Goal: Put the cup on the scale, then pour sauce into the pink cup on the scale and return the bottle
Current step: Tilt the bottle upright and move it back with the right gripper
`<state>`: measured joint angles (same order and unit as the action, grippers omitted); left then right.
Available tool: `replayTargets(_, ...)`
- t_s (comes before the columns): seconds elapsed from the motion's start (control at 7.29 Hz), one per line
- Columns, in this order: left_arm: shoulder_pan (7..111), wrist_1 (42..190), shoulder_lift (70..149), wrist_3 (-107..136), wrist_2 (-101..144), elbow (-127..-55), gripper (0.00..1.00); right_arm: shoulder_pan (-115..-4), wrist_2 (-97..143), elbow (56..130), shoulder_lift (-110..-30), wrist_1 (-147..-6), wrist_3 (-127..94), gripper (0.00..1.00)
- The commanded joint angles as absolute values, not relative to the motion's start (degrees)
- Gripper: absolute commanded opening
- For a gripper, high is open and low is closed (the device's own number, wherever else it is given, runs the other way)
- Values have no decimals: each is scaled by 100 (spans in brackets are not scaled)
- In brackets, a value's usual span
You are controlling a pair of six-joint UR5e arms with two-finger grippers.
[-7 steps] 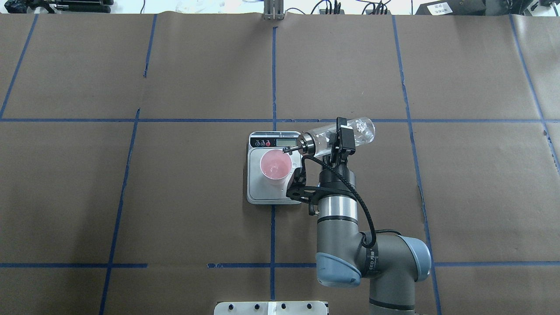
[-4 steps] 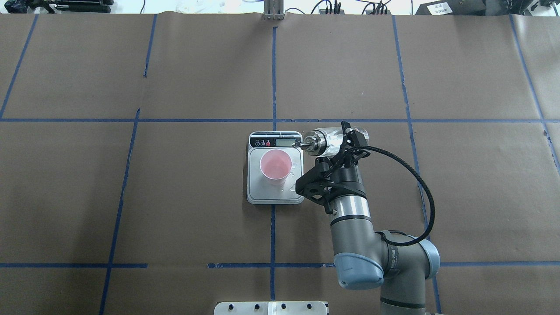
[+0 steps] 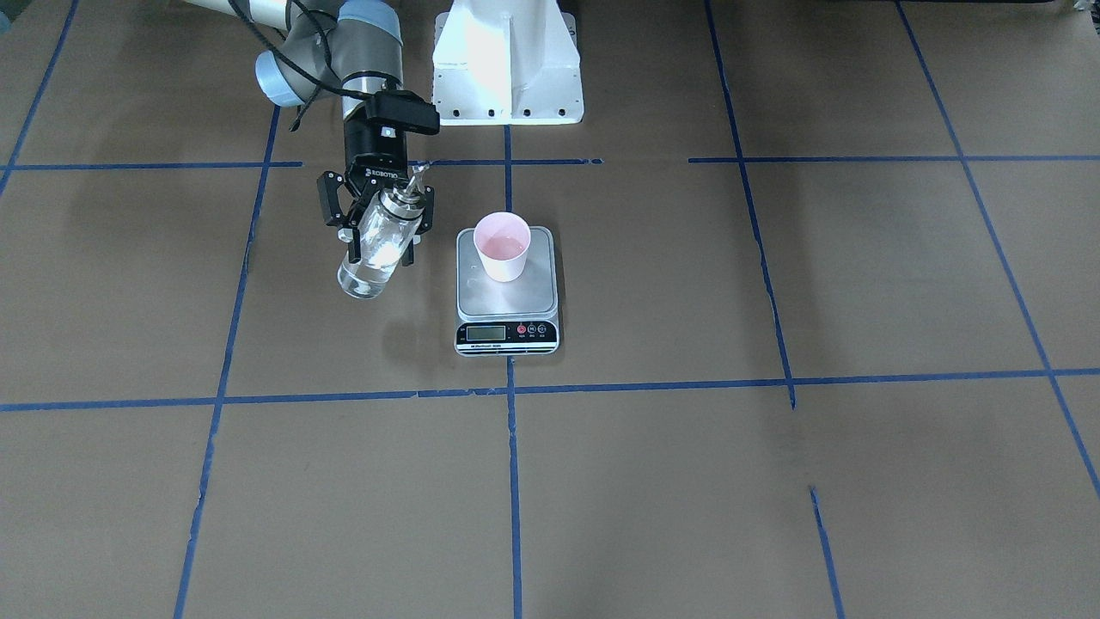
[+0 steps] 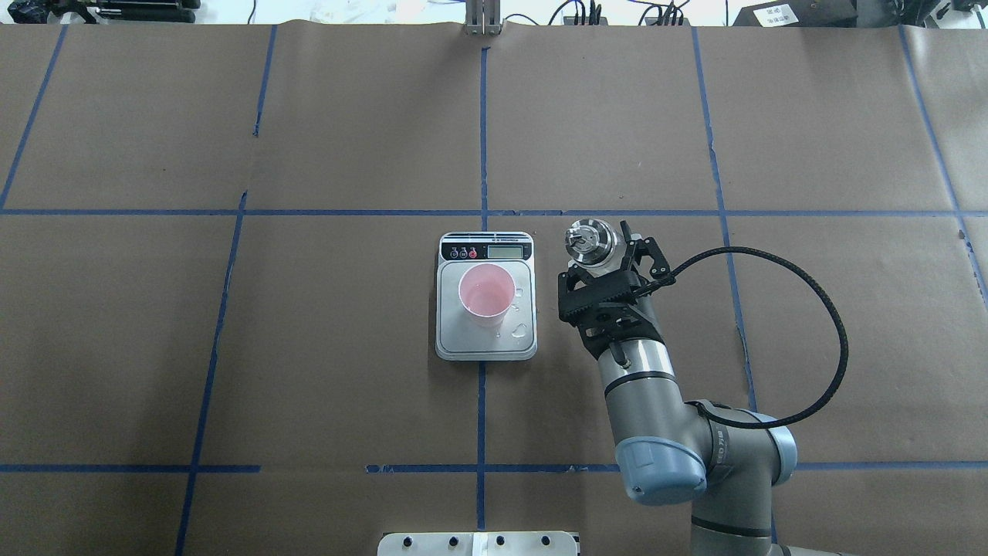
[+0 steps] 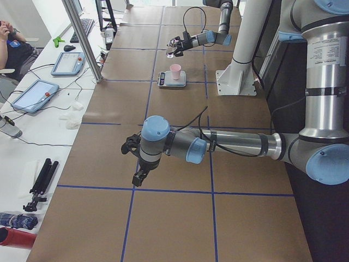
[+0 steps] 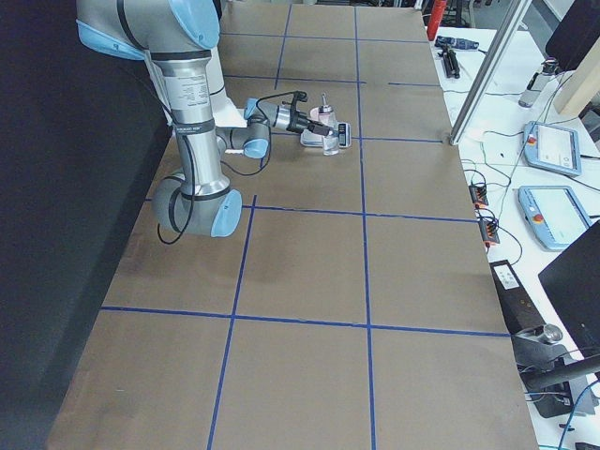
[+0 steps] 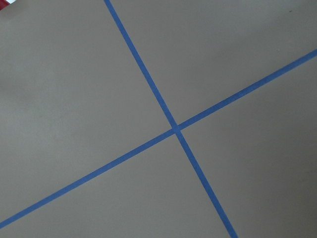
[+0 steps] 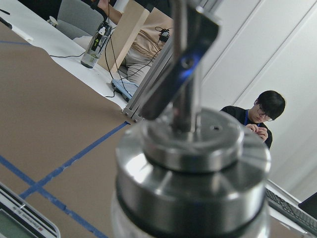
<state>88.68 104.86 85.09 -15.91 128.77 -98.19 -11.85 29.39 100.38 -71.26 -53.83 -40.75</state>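
Note:
The pink cup (image 4: 486, 292) stands on the scale's silver platform (image 4: 463, 340), with clear liquid in its bottom. Drops of liquid lie on the platform to the cup's right. My right gripper (image 4: 610, 266) is shut on the glass bottle (image 4: 587, 239) and holds it nearly upright above the table, to the right of the scale and apart from it. In the front view the bottle (image 3: 365, 266) hangs in the right gripper (image 3: 378, 230), left of the cup (image 3: 503, 245). Its metal collar and spout (image 8: 190, 148) fill the right wrist view. My left gripper (image 5: 135, 162) hovers far off, open.
The table is covered in brown paper with blue tape lines (image 4: 482, 123). The robot's white base (image 3: 507, 60) stands behind the scale. The left wrist view shows only paper and a tape cross (image 7: 174, 130). Operators and tablets (image 5: 34, 94) are beyond the table's far edge.
The bottle has swung from lying tilted with its spout over the cup to nearly upright. The right arm has turned it almost in place, beside the scale.

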Motion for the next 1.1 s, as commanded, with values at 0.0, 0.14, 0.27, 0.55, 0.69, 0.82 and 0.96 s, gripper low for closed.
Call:
replayTargets(0.0,8877,10477,8499,-1591,12876,-9887,100,-1502,3706,10412,-7634,-5379,-5321,0)
replayTargets(0.14,8877,10477,8482,-1591,12876,-9966,100,-1633,4301,10867,-8116,-5379,-5953,0)
replayTargets(0.27,8877,10468,8473,-1582,12876,-10019,100,-1765,4481,11037,-8469,-5370,-6307,0)
replayTargets(0.55,8877,10459,8473,-1582,12876,-10028,100,-1880,4491,11013,-8709,-5370,-7238,0)
replayTargets(0.69,8877,10468,8473,-1582,12876,-10028,100,-1890,4439,10987,-8867,-5353,-7434,0)
replayTargets(0.82,8877,10468,8455,-1582,12876,-10037,100,-1907,4378,10952,-9138,-4944,-7444,0)
replayTargets(0.96,8877,10468,8429,-1582,12876,-10037,100,-1925,4360,10612,-9402,-4061,-7436,0)
